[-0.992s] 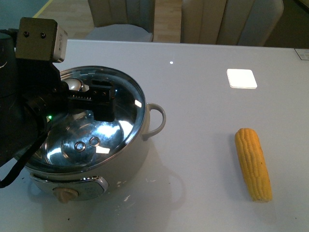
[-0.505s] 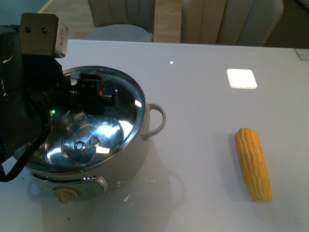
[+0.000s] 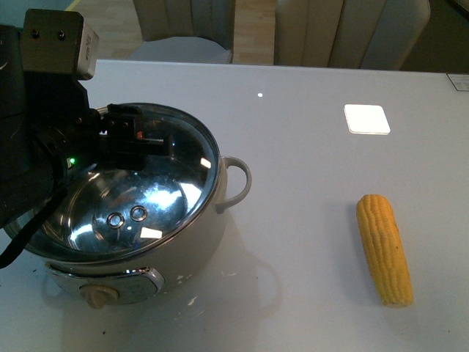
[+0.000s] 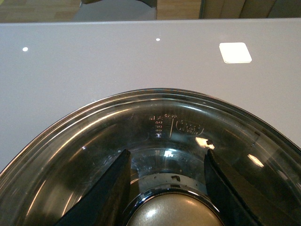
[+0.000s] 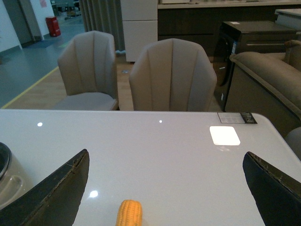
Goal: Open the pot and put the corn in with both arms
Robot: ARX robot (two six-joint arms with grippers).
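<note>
Since half a second before, the left arm's grey box (image 3: 55, 42) had shifted toward 11 o'clock. The glass lid (image 3: 154, 198) had gone with it. Its two rivets sat slightly further toward 9 o'clock, and its rim at 9 o'clock stood tilted above the pot (image 3: 192, 246). The corn (image 3: 383, 249) had not moved.

The left gripper (image 3: 135, 136) was closed on the lid knob (image 4: 173, 213). In the left wrist view its dark fingers (image 4: 110, 188) pressed against the knob's collar from either side.

The bench (image 3: 293, 147) lay bare between the pot's loop handle (image 3: 238, 182) and the corn. More open surface ran toward 12 o'clock, up to a white square (image 3: 366, 119) and the far edge, where chairs (image 5: 171, 75) stood. The pot sat close to the near edge at 6 o'clock, its control knob (image 3: 98, 295) facing that way.

The corn rested at 3 o'clock of the pot, well apart from it, lying lengthwise from 12 to 6 o'clock. The right gripper (image 5: 165, 153) hung with its fingers (image 5: 54, 188) spread wide and holding nothing. The corn's end (image 5: 129, 213) showed on the bench beneath that span, touching neither finger.
</note>
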